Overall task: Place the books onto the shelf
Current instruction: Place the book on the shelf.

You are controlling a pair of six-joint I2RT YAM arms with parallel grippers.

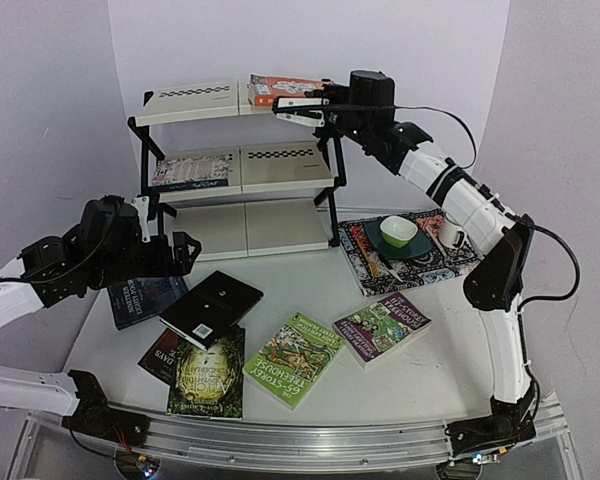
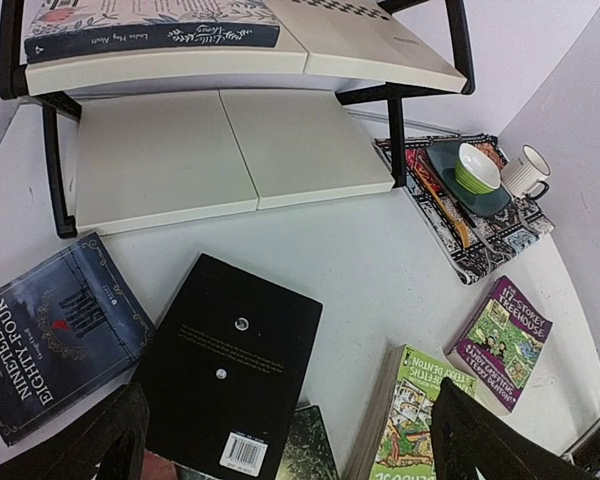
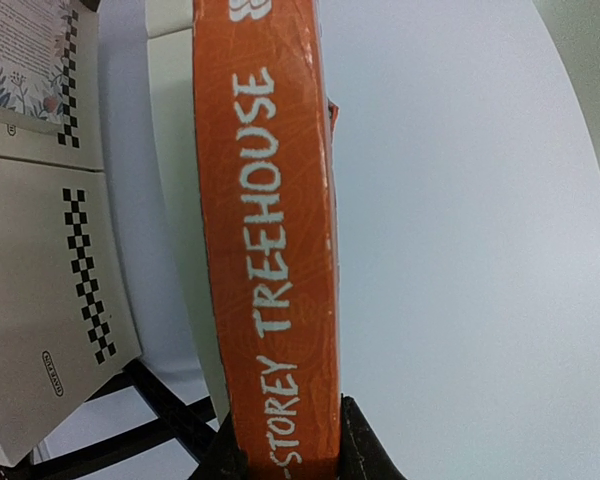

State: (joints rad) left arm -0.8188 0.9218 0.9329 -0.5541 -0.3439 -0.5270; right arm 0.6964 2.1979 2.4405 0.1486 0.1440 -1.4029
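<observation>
The shelf (image 1: pixel 280 155) stands at the back of the table. My right gripper (image 1: pixel 305 105) is shut on an orange book (image 1: pixel 278 90), holding it flat over the right end of the top tier. In the right wrist view both fingers (image 3: pixel 365 450) are on either side of the book's spine (image 3: pixel 265 220). One book (image 1: pixel 190 170) lies on the middle tier. My left gripper (image 1: pixel 180 252) hangs open and holds nothing, above a black book (image 2: pixel 230 370). Around it lie a dark blue book (image 2: pixel 55 340), a bright green one (image 2: pixel 415 410), a purple one (image 2: pixel 505 340) and a green-gold one (image 1: pixel 208 375).
A patterned mat (image 1: pixel 365 262) lies right of the shelf. On it sit a green bowl (image 1: pixel 398 232) on a teal plate and a white mug (image 1: pixel 452 232). The shelf's bottom tier (image 2: pixel 160 165) is bare. Purple walls close in behind and at the sides.
</observation>
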